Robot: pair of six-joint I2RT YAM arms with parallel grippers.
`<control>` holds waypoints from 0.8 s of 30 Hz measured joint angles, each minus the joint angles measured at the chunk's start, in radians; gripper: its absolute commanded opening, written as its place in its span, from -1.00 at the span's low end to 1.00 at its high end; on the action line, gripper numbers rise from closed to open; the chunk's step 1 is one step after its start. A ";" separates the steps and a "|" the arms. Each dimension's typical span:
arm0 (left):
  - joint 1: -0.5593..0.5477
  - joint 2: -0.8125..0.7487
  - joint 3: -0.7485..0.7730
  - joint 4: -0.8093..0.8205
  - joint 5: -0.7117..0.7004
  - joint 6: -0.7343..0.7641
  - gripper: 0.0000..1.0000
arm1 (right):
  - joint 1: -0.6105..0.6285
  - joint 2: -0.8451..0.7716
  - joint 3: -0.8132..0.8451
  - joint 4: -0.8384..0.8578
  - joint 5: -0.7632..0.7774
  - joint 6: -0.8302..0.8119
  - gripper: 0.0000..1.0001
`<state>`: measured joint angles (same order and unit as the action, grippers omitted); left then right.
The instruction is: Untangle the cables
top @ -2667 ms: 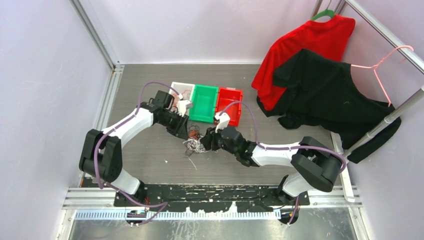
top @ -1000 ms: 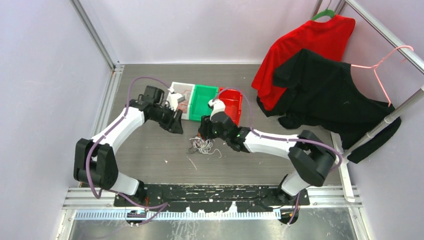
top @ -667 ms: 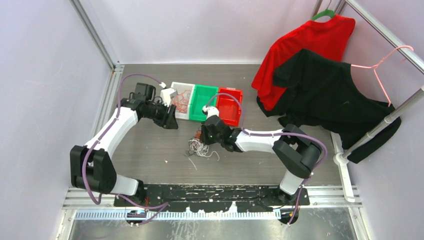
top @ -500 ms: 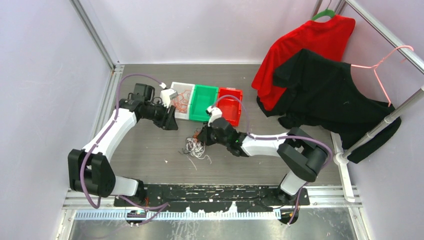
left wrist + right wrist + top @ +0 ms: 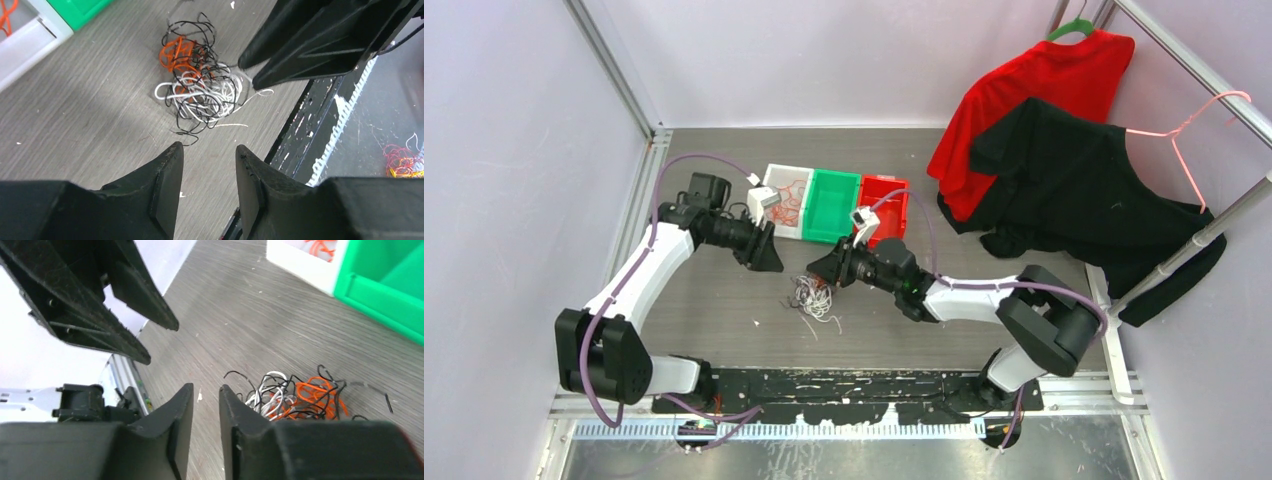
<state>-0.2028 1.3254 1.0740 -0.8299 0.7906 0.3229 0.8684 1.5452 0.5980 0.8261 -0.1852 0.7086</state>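
Right end effector (image 5: 247,74) nearly together at cables (image 5: 200,85), left end effector (image 5: 208,150) apart; likely called for teasing one strand slowly.

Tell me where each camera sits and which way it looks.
Top: above and behind, looking down on the table; both arms show.
Left wrist: looks down at the cables; left fingers at bottom.
Right wrist: looks low across the cables; right fingers at bottom.
Shared: cables in all; left wrist sees the right gripper, right wrist the left gripper.
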 measured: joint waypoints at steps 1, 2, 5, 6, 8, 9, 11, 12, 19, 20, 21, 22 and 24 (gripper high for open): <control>0.000 0.000 -0.005 -0.003 0.001 0.002 -0.09 | 0.001 -0.023 0.009 -0.054 0.021 -0.012 -0.15; 0.000 0.000 -0.008 -0.008 0.002 0.006 -0.07 | 0.002 -0.046 0.019 -0.113 0.050 -0.025 -0.07; 0.000 0.000 -0.009 -0.014 0.003 0.018 -0.05 | 0.002 -0.100 0.056 -0.269 0.150 -0.074 0.11; 0.000 0.000 -0.009 -0.014 0.003 0.022 -0.05 | 0.002 -0.108 0.069 -0.314 0.184 -0.088 0.13; 0.000 0.000 -0.009 -0.016 0.003 0.025 -0.04 | 0.002 -0.100 0.099 -0.390 0.231 -0.113 0.16; 0.000 0.000 -0.009 -0.017 0.003 0.026 -0.04 | 0.002 -0.079 0.122 -0.436 0.254 -0.125 0.17; 0.000 0.000 -0.009 -0.018 0.002 0.026 -0.03 | 0.000 -0.037 0.147 -0.477 0.274 -0.137 0.18; 0.000 0.000 -0.009 -0.018 0.002 0.026 -0.03 | 0.000 -0.009 0.156 -0.492 0.280 -0.141 0.18; 0.000 0.000 -0.009 -0.021 0.002 0.026 -0.02 | 0.000 0.154 0.162 -0.518 0.255 -0.144 -0.30; 0.000 0.000 -0.009 -0.021 0.002 0.026 -0.02 | 0.000 0.169 0.165 -0.511 0.244 -0.141 -0.41; 0.000 0.000 -0.009 -0.021 0.002 0.026 -0.02 | 0.000 0.180 0.170 -0.500 0.231 -0.135 -0.50; 0.000 0.000 -0.009 -0.021 0.002 0.025 -0.02 | 0.000 0.188 0.174 -0.487 0.217 -0.127 -0.56; 0.000 0.000 -0.009 -0.021 -0.003 0.025 -0.04 | -0.003 0.190 0.178 -0.452 0.193 -0.109 -0.68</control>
<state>-0.2024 1.3254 1.0653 -0.8505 0.7876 0.3477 0.8654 1.7355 0.7761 0.3737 0.0082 0.5999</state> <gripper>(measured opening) 0.490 0.241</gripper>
